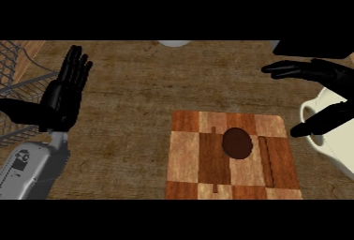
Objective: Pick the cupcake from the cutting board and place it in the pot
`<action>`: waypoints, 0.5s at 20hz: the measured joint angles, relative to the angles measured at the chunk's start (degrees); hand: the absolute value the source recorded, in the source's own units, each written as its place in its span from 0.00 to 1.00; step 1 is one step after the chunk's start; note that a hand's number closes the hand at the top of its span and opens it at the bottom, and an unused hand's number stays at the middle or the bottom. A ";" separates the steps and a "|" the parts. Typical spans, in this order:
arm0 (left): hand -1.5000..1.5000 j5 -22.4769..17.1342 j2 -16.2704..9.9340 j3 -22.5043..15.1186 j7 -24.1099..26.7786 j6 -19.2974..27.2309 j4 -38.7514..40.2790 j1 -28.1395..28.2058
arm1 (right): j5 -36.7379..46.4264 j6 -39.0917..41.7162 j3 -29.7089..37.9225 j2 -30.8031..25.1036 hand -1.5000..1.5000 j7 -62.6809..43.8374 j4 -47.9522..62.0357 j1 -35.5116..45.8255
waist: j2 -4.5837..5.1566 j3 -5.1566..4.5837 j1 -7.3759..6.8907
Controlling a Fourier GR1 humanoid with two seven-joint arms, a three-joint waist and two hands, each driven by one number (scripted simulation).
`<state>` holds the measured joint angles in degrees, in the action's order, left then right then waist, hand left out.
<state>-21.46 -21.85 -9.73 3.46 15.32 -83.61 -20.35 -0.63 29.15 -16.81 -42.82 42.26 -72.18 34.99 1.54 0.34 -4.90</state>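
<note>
The right hand [325, 93] hangs over the cream pot [330, 140] at the right edge, its fingers spread apart and holding nothing, while the left hand [63, 91] rests open at the left. The brown cupcake [236, 143] sits on the wooden cutting board [207, 159], so I think all of the job is left: grab, lift, drop in. I see no words to read.

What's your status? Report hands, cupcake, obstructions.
Left hand open, resting at left. Right hand open above the pot, holding nothing. Cupcake on the cutting board, untouched. Nothing between cupcake and pot.
</note>
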 measured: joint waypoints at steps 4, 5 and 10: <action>0.50 0.36 0.14 0.24 -1.07 0.81 -0.16 -0.57 | 8.51 -3.47 -5.93 -2.19 0.00 3.82 1.63 2.73 | -0.30 -0.12 0.57; 0.50 0.17 -0.14 0.58 -1.44 0.70 -0.29 -0.51 | 10.64 -4.48 -7.64 -2.50 0.00 4.79 1.78 2.97 | -0.41 -0.14 0.81; 0.50 0.13 -0.54 1.98 -1.80 0.57 -0.28 0.48 | 17.88 -7.73 -13.81 -1.56 0.00 7.52 4.61 6.29 | -0.86 -0.26 2.13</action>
<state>-21.33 -22.39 -7.75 1.67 15.89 -83.89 -19.87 17.26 21.42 -30.62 -44.38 49.78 -67.57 41.28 0.68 0.08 -2.77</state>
